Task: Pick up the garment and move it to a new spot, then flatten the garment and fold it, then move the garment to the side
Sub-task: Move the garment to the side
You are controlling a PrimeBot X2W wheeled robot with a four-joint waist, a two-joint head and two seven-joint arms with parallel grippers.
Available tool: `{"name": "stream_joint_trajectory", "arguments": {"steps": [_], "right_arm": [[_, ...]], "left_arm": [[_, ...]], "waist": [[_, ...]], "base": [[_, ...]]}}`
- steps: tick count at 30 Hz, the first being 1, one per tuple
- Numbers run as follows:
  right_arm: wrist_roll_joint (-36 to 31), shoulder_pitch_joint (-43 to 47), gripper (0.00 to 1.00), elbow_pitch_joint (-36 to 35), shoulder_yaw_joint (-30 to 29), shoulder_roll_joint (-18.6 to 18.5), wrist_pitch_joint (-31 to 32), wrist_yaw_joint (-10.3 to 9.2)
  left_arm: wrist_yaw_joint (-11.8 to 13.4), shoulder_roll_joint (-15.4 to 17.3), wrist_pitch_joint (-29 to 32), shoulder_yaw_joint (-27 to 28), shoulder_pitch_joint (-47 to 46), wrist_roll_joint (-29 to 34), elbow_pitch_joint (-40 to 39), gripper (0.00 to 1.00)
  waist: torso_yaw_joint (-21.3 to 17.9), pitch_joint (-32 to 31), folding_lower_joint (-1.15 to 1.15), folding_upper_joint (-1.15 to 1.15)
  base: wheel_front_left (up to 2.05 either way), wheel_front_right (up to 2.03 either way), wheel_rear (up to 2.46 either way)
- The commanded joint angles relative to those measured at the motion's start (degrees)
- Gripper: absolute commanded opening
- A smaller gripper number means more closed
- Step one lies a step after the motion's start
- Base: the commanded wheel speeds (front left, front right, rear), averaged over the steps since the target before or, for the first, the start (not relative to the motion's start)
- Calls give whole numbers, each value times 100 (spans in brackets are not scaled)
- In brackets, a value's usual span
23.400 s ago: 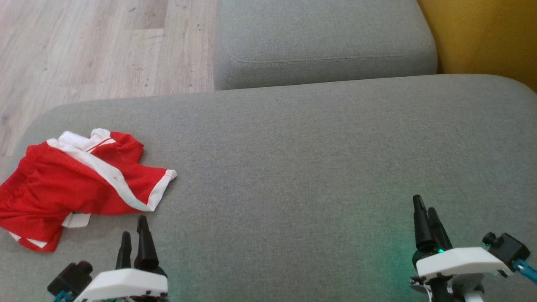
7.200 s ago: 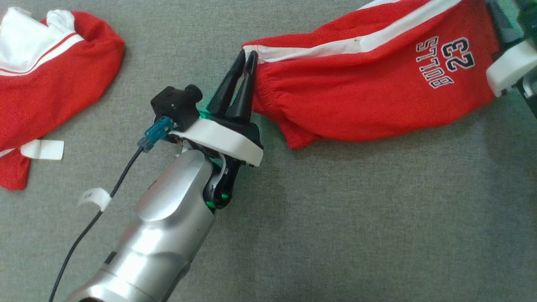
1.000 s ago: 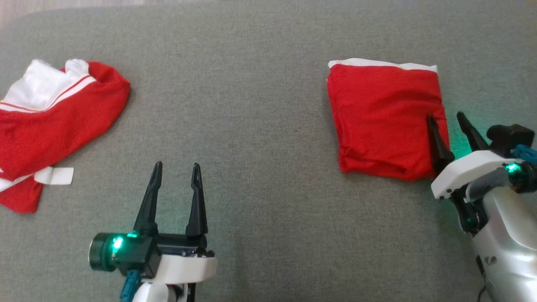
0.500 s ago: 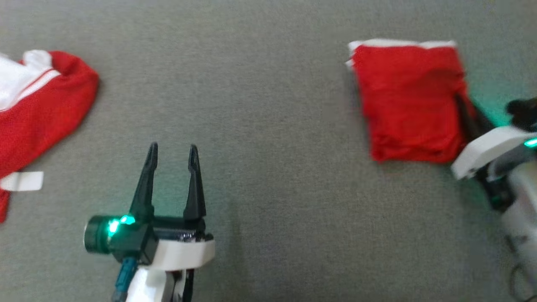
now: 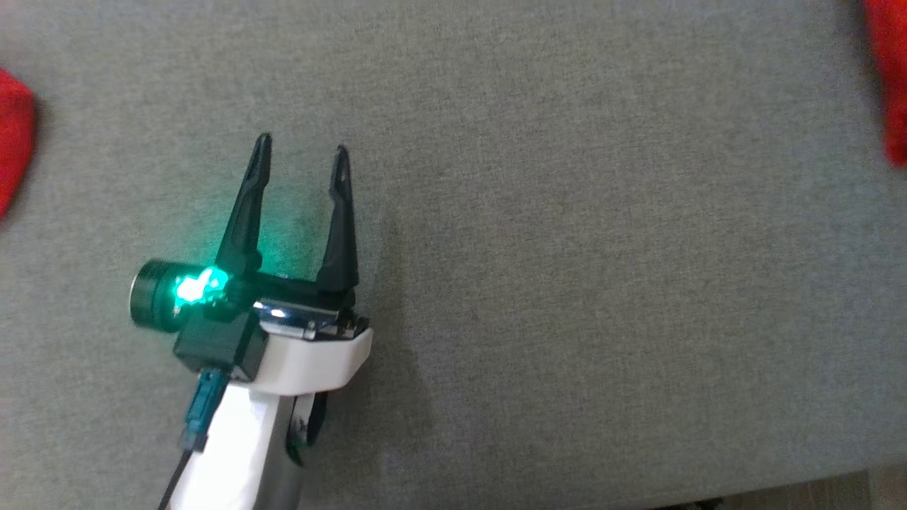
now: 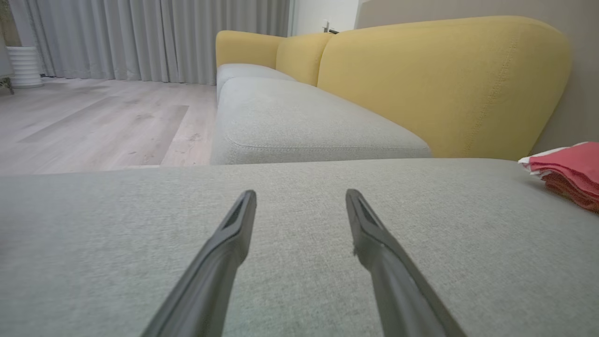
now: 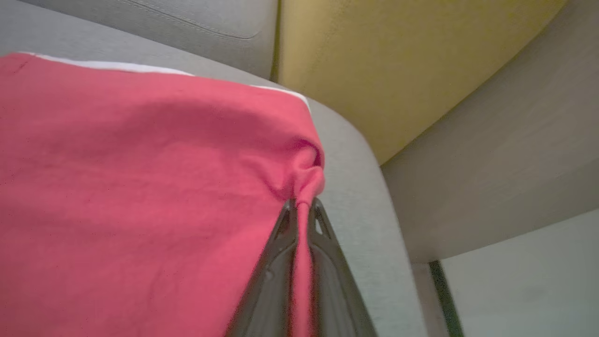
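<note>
Foreground surface: a grey woven cushion (image 5: 567, 283). Behind it, a second grey seat cushion (image 6: 304, 126) adjoins yellow backrests (image 6: 444, 84). The floor (image 6: 93, 126) consists of pale wood-look planks. Grey pleated curtains (image 6: 140, 37) hang floor-length along the far side; a white ribbed pot (image 6: 23, 65) stands beside them.
</note>
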Motion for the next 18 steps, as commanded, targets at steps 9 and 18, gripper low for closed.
{"name": "stream_joint_trajectory", "arguments": {"steps": [9,18], "right_arm": [[-1563,92,100,-267,-1081,-304,69,18],[-2171,760,100,-840,-1218,1745,-530,18]], "left_arm": [[-71,25,-28,38,-305,36,-102,100],[123,25,-28,233,418,-232,133,100]], "waist": [[85,31,-2,0],[139,-1186,-2,0]], "base": [[0,0,0],[0,0,0]]}}
